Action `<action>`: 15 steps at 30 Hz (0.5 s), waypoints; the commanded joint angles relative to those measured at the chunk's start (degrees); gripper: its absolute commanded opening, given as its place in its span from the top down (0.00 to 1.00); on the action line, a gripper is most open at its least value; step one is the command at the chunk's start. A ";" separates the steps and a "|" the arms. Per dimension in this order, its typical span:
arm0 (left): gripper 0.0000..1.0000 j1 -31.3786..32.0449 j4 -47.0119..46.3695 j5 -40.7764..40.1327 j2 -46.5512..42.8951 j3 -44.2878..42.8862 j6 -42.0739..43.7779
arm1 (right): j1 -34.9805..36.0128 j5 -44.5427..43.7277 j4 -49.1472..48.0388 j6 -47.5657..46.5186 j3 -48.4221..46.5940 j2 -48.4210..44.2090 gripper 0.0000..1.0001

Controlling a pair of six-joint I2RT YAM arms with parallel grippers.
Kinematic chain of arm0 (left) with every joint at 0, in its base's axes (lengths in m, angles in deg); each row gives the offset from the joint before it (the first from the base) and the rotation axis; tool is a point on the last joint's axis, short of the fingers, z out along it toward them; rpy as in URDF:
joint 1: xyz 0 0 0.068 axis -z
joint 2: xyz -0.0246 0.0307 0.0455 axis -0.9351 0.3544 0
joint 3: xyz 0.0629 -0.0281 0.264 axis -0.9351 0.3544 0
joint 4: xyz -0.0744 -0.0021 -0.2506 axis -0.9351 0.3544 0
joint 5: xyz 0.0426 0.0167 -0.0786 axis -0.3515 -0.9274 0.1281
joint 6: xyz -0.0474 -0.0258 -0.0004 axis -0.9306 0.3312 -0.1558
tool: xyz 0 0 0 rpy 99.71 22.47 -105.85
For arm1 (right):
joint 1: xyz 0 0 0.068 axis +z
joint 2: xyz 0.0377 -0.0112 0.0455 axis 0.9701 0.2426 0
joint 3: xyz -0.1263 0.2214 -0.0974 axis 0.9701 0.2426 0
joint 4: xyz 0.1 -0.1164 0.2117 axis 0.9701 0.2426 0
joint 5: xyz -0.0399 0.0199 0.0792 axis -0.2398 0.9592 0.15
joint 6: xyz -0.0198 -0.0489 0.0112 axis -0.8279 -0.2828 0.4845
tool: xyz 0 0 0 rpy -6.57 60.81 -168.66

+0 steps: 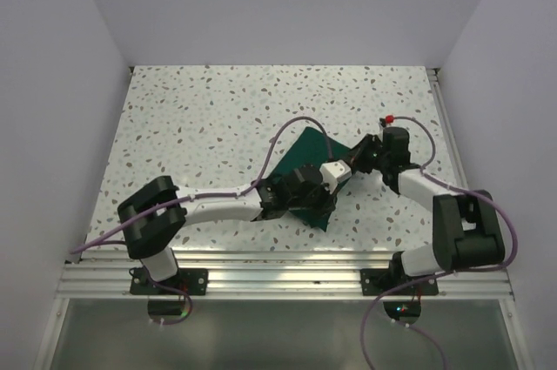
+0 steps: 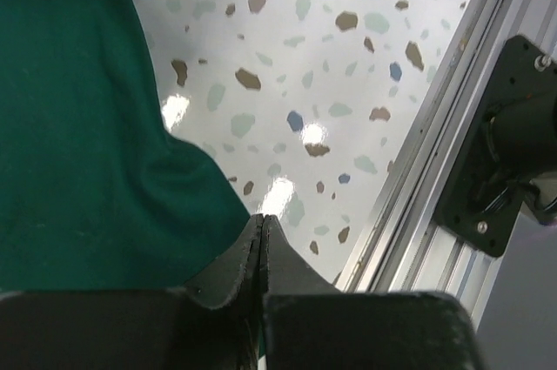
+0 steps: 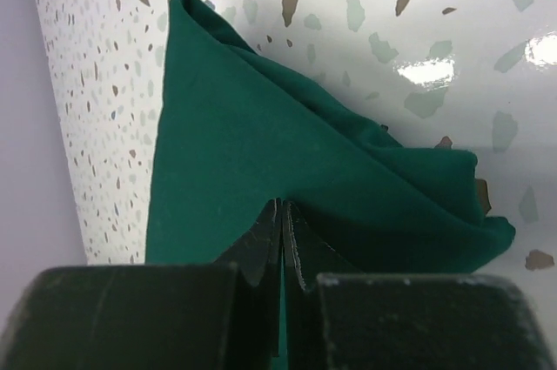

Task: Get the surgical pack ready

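My left gripper (image 2: 261, 218) is closed, its two fingers pressed flat together with no gap between the tips. The tips sit right at the edge of the green cloth (image 2: 87, 126), where a rounded corner of it ends on the speckled table (image 2: 348, 57). I cannot tell whether any fabric is caught between them. Past the tips run the metal rail (image 2: 418, 187) at the table's near edge and a black mounting plate (image 2: 496, 152).

My right gripper (image 3: 281, 205) is closed too, fingers together, low over the cloth (image 3: 261, 126). The cloth rises ahead of it in a loose, peaked fold. Whether a layer is pinched I cannot tell.

From above, the cloth (image 1: 300, 157) lies bunched near the middle of the table (image 1: 218, 109), slightly right of centre. Both wrists meet over its near right part and hide much of it. I see only cloth, with no tray or instruments showing.
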 commanded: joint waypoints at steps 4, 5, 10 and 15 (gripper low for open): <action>1.00 -0.02 -6.33 1.92 0.03 9.41 -1.06 | -4.03 5.13 -11.84 1.91 1.78 9.10 1.00; 1.00 -0.02 -7.29 1.49 -0.50 10.66 -1.32 | -4.30 4.87 -11.75 1.56 1.60 9.38 1.00; 1.00 -0.02 -7.92 0.60 -3.23 15.59 -2.20 | -4.57 4.43 -11.14 0.68 0.72 9.38 1.00; 1.00 -0.02 -6.78 -0.45 -6.56 15.51 -2.38 | -4.57 4.60 -9.21 -0.46 -1.12 6.22 0.98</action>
